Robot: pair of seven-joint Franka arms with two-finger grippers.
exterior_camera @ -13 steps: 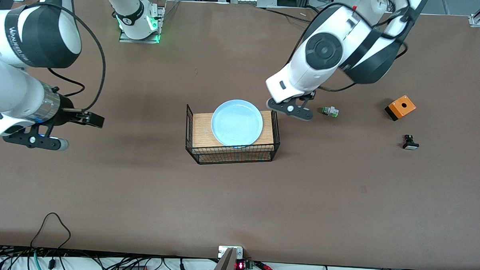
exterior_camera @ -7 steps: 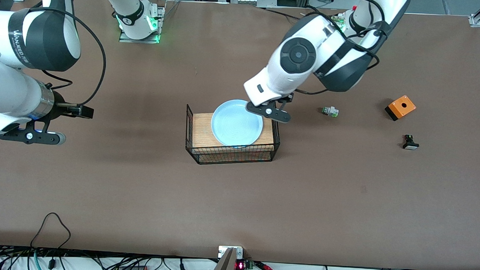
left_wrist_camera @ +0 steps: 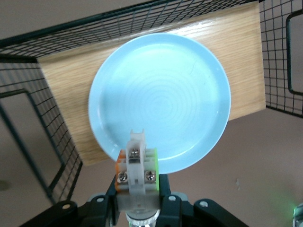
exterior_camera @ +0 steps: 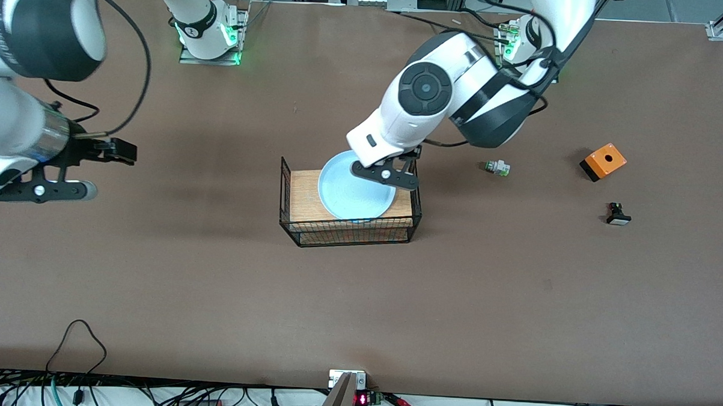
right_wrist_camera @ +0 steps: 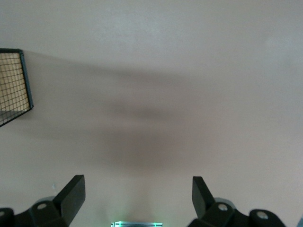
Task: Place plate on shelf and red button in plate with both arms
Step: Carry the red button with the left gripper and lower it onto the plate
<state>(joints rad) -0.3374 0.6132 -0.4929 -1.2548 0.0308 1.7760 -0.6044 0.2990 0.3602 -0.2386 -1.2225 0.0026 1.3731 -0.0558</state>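
The light blue plate (exterior_camera: 349, 196) lies on the wooden board inside the wire basket (exterior_camera: 351, 236); it also shows in the left wrist view (left_wrist_camera: 161, 101). My left gripper (exterior_camera: 386, 175) hangs over the plate's edge toward the left arm's end, shut on a small white switch block with orange and green sides (left_wrist_camera: 137, 163), the red button; its cap end is hidden between the fingers. My right gripper (exterior_camera: 42, 190) is open and empty over bare table at the right arm's end; in its wrist view (right_wrist_camera: 137, 194) only table and a basket corner show.
A white switch with a greenish-silver tip (exterior_camera: 497, 167), an orange box (exterior_camera: 603, 161) and a black switch with a white face (exterior_camera: 618, 214) lie on the table toward the left arm's end. The basket's wire walls (left_wrist_camera: 28, 142) rise around the board.
My left gripper has moved with the switch from beside the basket's end to over the plate's edge. My right arm has drawn a little farther from the basket.
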